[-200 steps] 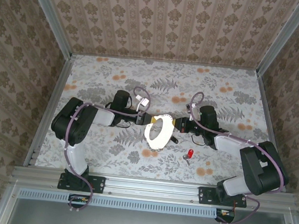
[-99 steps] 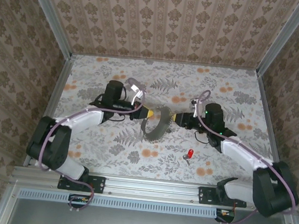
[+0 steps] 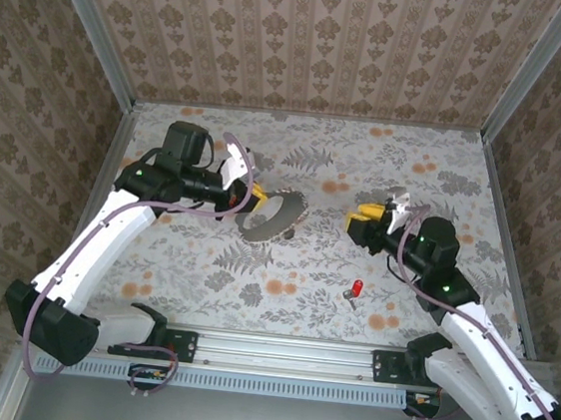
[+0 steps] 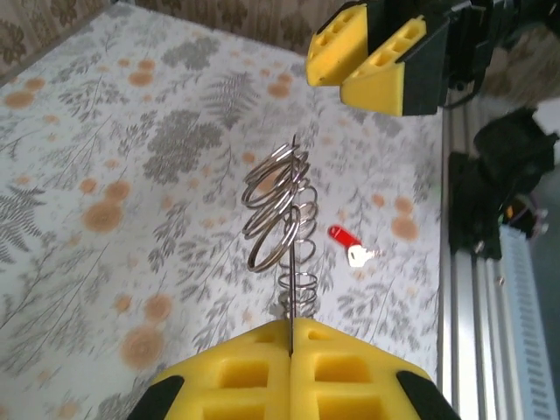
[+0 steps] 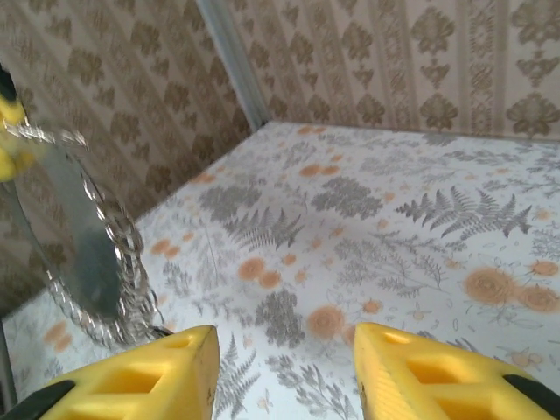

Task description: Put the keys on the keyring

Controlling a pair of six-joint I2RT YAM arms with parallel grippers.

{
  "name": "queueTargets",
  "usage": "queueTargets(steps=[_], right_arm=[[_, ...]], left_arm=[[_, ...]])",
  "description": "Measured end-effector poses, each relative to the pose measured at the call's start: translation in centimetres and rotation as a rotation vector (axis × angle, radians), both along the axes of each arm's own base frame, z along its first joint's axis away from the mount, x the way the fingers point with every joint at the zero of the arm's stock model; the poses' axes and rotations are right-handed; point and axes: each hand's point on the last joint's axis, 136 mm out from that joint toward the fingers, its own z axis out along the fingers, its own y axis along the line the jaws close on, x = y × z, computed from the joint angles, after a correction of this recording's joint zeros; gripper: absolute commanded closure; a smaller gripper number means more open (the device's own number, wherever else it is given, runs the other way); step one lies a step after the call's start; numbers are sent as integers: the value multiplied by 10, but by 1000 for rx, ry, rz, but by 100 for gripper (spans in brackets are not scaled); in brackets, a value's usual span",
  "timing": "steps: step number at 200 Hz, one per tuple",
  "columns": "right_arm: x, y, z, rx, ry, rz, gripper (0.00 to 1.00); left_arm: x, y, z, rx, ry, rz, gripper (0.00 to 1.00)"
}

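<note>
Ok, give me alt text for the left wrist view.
The left claw is shut on the silvery keyring, holding it above the floral table. The red-headed key lies beyond; the right claw hovers open opposite.

Saw keyring [image 3: 288, 211] in left gripper [image 3: 254, 197], above bench [image 3: 414, 184], left of centre. Found right gripper [image 3: 360, 221] well apart to its right. Spotted key [image 3: 355, 289] on bench, nearer arm bases than right gripper.
</note>
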Motion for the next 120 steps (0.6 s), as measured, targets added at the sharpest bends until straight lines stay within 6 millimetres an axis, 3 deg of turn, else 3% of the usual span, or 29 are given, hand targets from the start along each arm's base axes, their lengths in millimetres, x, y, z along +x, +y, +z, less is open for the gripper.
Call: queueTargets(steps=[23,60,120], right_arm=[[-12,18,-12,-89,-54,96,61],[-45,65,-23,-246,-240,297,67],[-52,112,-56,-402,-399,335,70]], left_arm=[[-5,7,-8,138,-31,-17,100],[-2,10,-20,378,-42,-48,100],[5,3,-25,595,-48,-81,100]])
